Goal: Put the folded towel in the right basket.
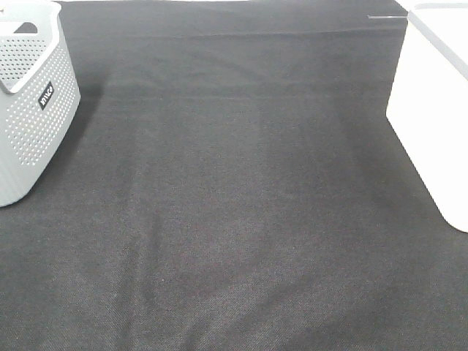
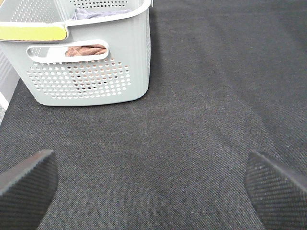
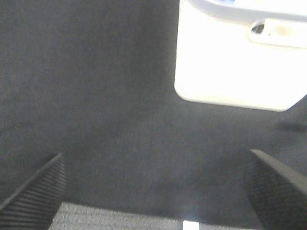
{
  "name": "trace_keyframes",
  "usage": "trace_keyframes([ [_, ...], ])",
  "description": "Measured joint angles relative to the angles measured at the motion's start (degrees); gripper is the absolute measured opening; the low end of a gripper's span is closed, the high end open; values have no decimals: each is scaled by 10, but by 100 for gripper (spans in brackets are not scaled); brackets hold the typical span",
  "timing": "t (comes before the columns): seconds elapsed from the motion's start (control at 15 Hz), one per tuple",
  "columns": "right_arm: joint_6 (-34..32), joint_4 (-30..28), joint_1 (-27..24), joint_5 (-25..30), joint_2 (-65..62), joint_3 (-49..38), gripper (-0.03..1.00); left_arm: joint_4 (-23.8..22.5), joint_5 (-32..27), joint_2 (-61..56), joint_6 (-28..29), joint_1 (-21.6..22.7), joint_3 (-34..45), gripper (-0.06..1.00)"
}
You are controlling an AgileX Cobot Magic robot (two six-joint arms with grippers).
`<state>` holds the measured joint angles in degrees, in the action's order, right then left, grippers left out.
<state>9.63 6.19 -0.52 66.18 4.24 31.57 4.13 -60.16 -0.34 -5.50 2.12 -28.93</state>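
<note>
The white bin (image 1: 433,110) stands at the table's right edge; in the right wrist view (image 3: 225,67) it is just ahead of my gripper. A thin sliver of blue (image 3: 229,2) shows inside its rim; I cannot tell whether that is the folded towel, which shows nowhere else. My right gripper (image 3: 156,163) is open and empty over the black cloth, short of the bin. My left gripper (image 2: 151,167) is open and empty, facing the grey basket. Neither gripper appears in the exterior high view.
A grey perforated basket (image 1: 36,110) with a black label stands at the far left. In the left wrist view (image 2: 91,76) it holds a brownish cloth (image 2: 85,50) and a greyish cloth (image 2: 96,13). Black fabric (image 1: 234,219) covers the table.
</note>
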Motion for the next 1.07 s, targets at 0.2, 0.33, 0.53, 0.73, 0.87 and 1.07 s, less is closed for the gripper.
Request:
trace_keyframes([
  [0.2,-5,12,0,-15,-43,-52,96,0,0,0,0,0,0,99],
  [0.33,-6,13,0,-21,-44,-54,96,0,0,0,0,0,0,99],
  [0.53,-6,16,0,-21,-44,-54,96,0,0,0,0,0,0,99],
  [0.73,-6,17,0,-25,-44,-54,96,0,0,0,0,0,0,99],
  [0.87,-5,15,0,-26,-44,-54,96,0,0,0,0,0,0,99],
  [1.07,2,-4,0,-26,-44,-54,96,0,0,0,0,0,0,99],
])
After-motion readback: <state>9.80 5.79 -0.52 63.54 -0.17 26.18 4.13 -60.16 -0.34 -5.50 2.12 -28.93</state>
